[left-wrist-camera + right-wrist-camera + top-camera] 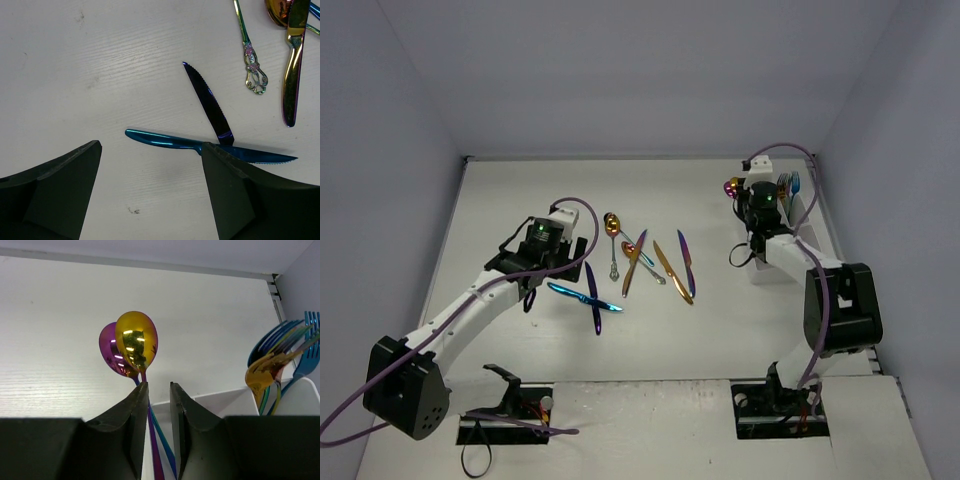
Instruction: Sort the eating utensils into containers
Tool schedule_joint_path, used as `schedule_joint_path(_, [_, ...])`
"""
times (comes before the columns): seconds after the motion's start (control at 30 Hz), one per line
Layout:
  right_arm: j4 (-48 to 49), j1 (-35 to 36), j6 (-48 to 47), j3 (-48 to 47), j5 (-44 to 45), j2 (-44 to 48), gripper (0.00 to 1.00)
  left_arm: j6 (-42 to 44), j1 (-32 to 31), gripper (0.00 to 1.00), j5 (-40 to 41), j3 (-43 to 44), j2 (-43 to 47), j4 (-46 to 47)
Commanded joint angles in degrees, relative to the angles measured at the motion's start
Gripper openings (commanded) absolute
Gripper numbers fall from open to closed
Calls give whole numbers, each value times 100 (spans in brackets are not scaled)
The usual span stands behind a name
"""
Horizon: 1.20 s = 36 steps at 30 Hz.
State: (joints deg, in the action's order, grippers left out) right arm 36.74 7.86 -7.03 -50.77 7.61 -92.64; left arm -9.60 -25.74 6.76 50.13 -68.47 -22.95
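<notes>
Several utensils lie loose mid-table: a teal knife (585,297) crossed by a dark purple knife (593,300), a gold spoon (611,222), gold knives (672,272) and a purple knife (686,250). My left gripper (555,275) is open and empty well above the table. In the left wrist view the teal knife (165,140) lies between its fingertips (95,150), and the gripper (151,150) holds nothing. My right gripper (159,385) is over the white caddy (220,397), jaws a little apart. A gold spoon (136,342) and a purple spoon (111,352) stand between them, handles against the left finger.
Blue and gold forks (272,365) stand in another compartment of the caddy (804,215), which sits at the table's far right by the wall. An ornate rainbow spoon handle (254,75) and a gold knife (292,75) lie right of the left gripper.
</notes>
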Motion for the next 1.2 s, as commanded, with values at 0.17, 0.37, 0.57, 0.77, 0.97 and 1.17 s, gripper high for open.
schedule_joint_path(0.17, [-977, 69, 810, -134, -649, 1332, 39, -141, 42, 78, -244, 208, 15, 94])
schedule_joint_path(0.37, [-2074, 397, 1462, -284, -774, 1802, 54, -657, 42, 78, -521, 356, -360, -27])
schedule_joint_path(0.57, [-2527, 480, 2101, 18, -960, 2338, 62, -1321, 37, 78, -675, 807, -1046, 40])
schedule_joint_path(0.77, [-2809, 480, 2512, 372, -1003, 2867, 74, -1932, -16, 78, -538, 1725, -2049, 75])
schedule_joint_path(0.97, [-3200, 463, 2682, 516, -981, 3307, 87, -2188, -204, 78, -218, 2673, -3238, 45])
schedule_joint_path(1.17, [-3489, 471, 2786, 656, -981, 3745, 90, -2372, -309, 73, -51, 3328, -4034, 10])
